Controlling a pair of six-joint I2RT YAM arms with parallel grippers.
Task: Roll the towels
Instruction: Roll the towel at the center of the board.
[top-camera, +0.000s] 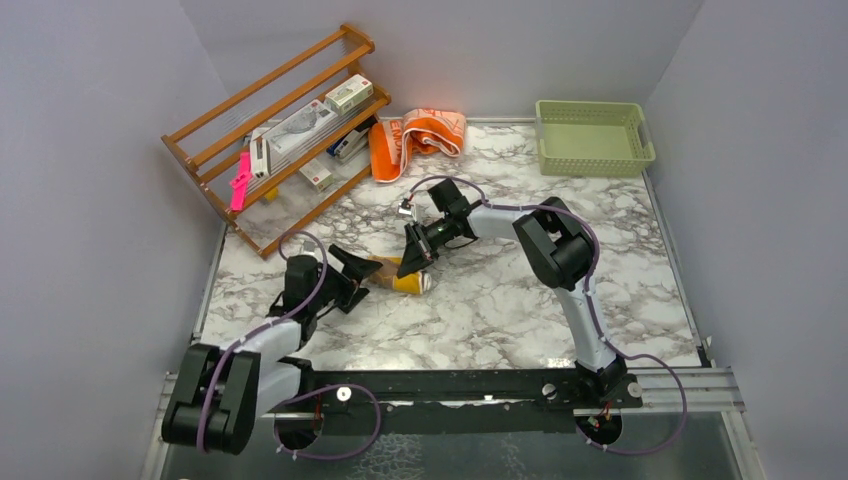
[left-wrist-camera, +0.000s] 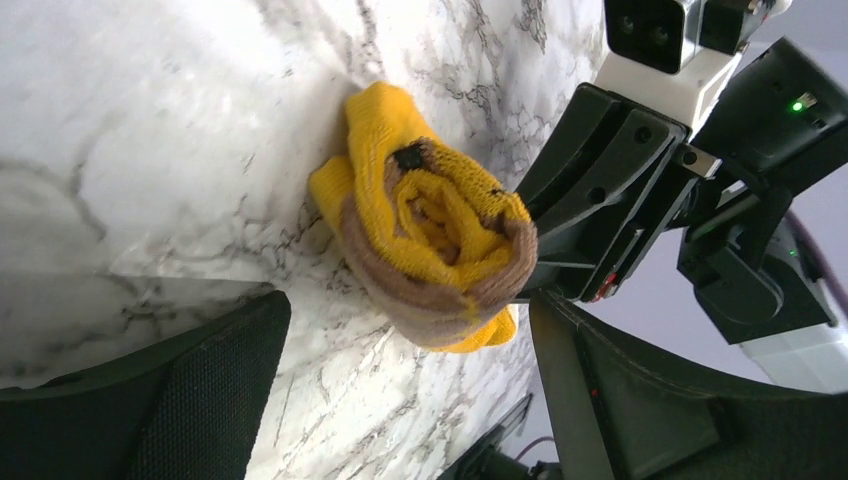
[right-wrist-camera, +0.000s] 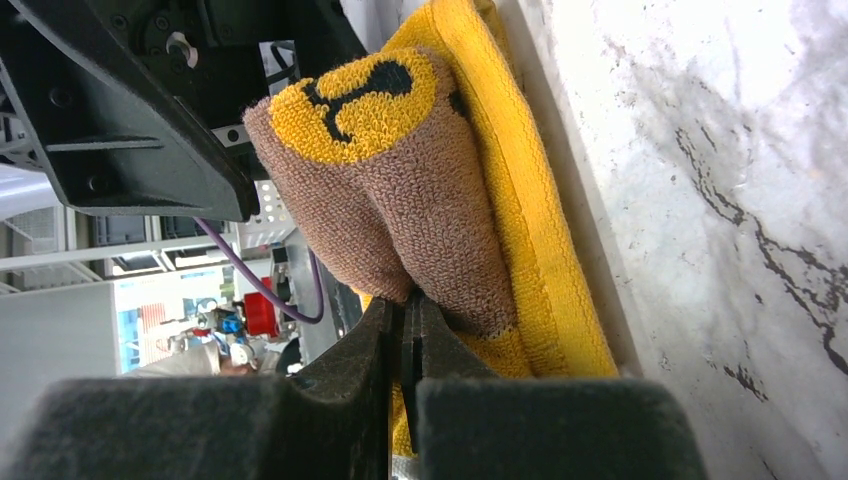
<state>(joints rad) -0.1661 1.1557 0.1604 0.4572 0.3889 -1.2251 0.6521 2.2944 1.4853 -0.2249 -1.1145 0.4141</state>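
At the near edge of the marble table (top-camera: 500, 310), we see both arms bolted to a black rail (top-camera: 450, 385) and reaching inward toward the middle of the slab.

The left gripper (top-camera: 365, 278) lies low over the table left of centre. Its jaws are spread wide, holding nothing, and face the open end of the yellow towel (left-wrist-camera: 440, 250). We find that towel just beyond the jaws, rolled into a short, thick bundle and lying on the marble. A brown band wraps its outside and yellow coils show at its end.

From the other side, the right gripper (right-wrist-camera: 404, 330) comes down at a slant. Its fingers are clenched together and the tips are pressed against the roll. A fold of cloth is caught between them.

Farther back, near the far edge of the table, we see the orange towel (top-camera: 420, 135) lying loose and crumpled, not rolled. Just to its left stands a tilted wooden rack (top-camera: 357, 42) that holds boxes, with a pink piece (top-camera: 240, 182) at its front. A pale green basket (top-camera: 545, 140) sits in the far right corner, well apart from both towels.
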